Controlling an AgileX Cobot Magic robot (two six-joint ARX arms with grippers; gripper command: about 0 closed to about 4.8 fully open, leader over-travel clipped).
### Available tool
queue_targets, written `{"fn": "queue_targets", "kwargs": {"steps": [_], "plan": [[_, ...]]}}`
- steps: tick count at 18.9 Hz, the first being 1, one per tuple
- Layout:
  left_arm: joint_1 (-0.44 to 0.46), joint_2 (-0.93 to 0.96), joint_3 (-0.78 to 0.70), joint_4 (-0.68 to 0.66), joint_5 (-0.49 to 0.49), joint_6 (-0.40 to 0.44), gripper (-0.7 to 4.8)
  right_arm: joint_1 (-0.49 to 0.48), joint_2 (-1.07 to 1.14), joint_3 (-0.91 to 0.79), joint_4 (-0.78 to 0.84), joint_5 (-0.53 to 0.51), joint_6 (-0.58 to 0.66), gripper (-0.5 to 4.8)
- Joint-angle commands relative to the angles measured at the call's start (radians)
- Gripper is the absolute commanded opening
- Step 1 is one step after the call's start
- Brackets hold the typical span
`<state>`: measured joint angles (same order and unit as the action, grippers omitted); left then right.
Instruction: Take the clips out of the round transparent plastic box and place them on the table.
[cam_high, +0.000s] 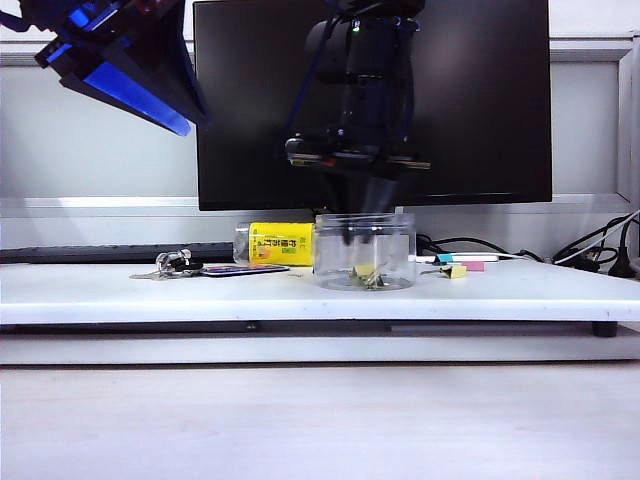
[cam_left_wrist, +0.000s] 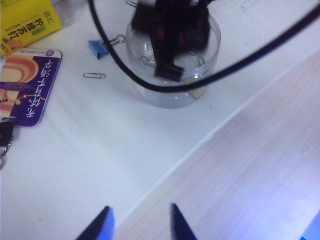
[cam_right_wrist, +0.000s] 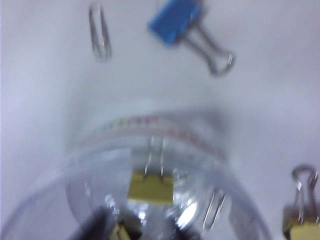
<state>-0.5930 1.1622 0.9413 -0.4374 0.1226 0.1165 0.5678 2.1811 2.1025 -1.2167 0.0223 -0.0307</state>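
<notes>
Your right gripper (cam_high: 362, 236) reaches into the round transparent plastic box (cam_high: 365, 252) above the clips (cam_right_wrist: 151, 186), its opening unclear; your left gripper (cam_left_wrist: 140, 222) hovers well aside, open, empty.

Bright, even light washes the long flat white table (cam_high: 120, 290), leaving only faint shadows. The exterior view is mostly sharp, though the wide dark monitor screen (cam_high: 480, 100) swallows detail of the black arm before it. Both wrist views are soft: the squat round clear plastic jar (cam_right_wrist: 150, 165) smears into glare (its rim especially), and the blue binder clip (cam_right_wrist: 175, 20) is blurred.
</notes>
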Motion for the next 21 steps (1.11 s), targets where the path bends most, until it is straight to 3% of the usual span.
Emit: {"fn": "queue_targets", "kwargs": {"steps": [1,21], "plan": [[-0.001,-0.003,0.001,0.013,0.001,0.003,1.56,0.0,-0.011,0.004,-0.021,-0.006,-0.001,1.72],[-0.001,-0.003,0.001,-0.019,0.002,0.003,1.56,-0.001,0.013,0.004,-0.043,-0.021,0.008,1.81]]}}
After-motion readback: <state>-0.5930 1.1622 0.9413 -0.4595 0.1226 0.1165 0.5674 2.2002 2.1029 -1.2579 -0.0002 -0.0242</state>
